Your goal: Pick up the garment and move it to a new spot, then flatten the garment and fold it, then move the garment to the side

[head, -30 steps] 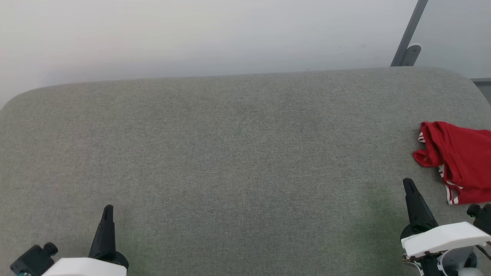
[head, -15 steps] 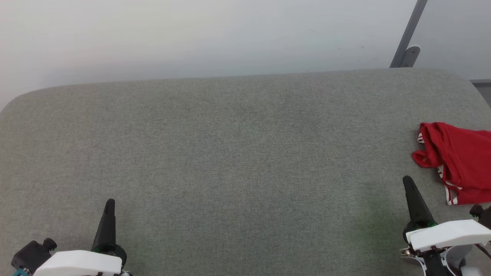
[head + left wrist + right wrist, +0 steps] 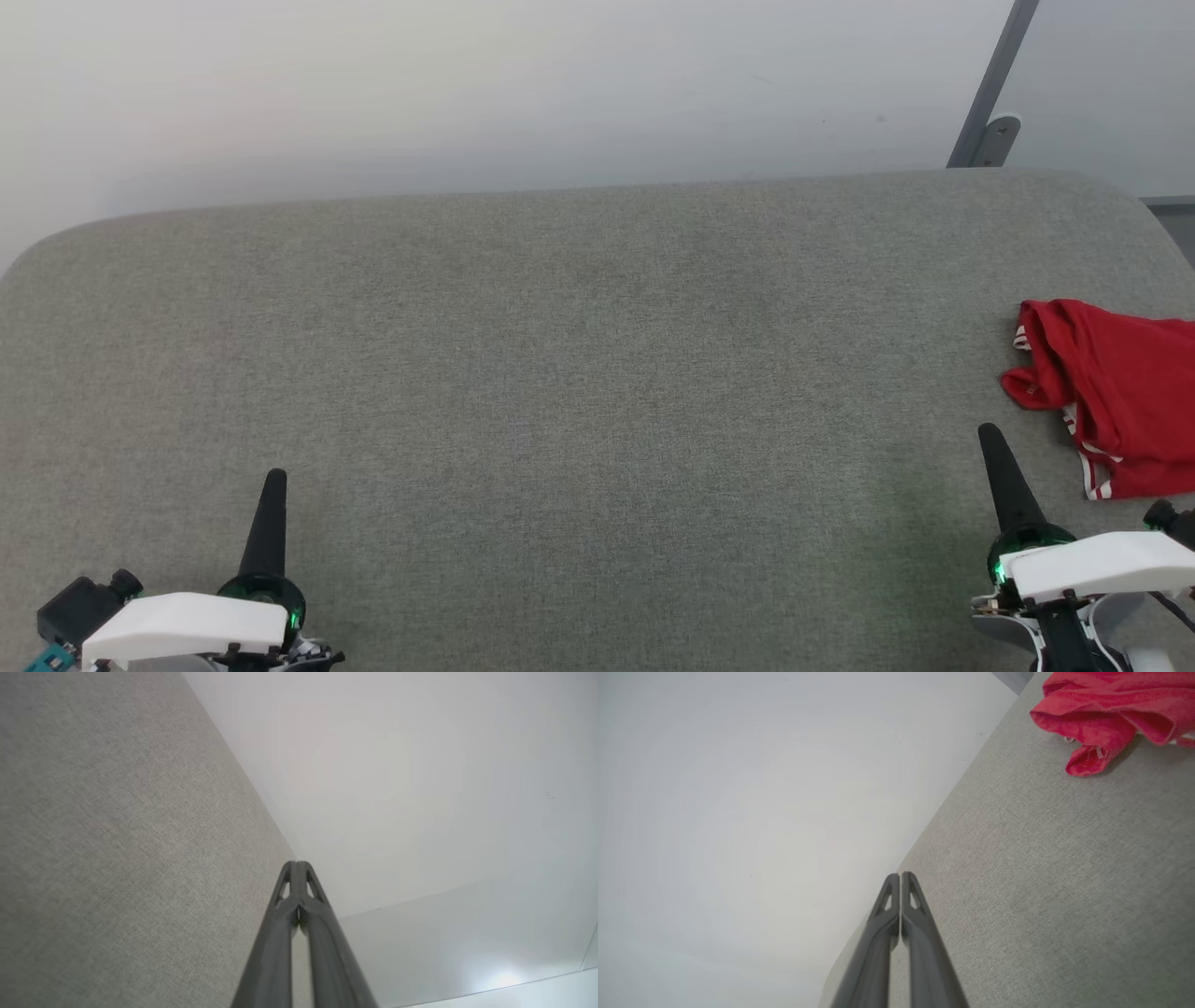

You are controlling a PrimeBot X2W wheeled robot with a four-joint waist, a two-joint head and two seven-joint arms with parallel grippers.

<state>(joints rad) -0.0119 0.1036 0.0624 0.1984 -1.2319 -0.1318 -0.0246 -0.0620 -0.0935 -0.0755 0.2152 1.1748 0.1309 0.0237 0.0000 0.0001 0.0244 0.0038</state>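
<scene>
The shirt (image 3: 1120,392) lies bunched at the worktop's (image 3: 560,373) right edge, gripped by nothing: the left fingers (image 3: 271,509) and right fingers (image 3: 1004,476) hover clenched and empty near the front edge.

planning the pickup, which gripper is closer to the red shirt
The right gripper: the crumpled red jersey lies close to its tip, while the left gripper sits far across the grey cushion.
</scene>
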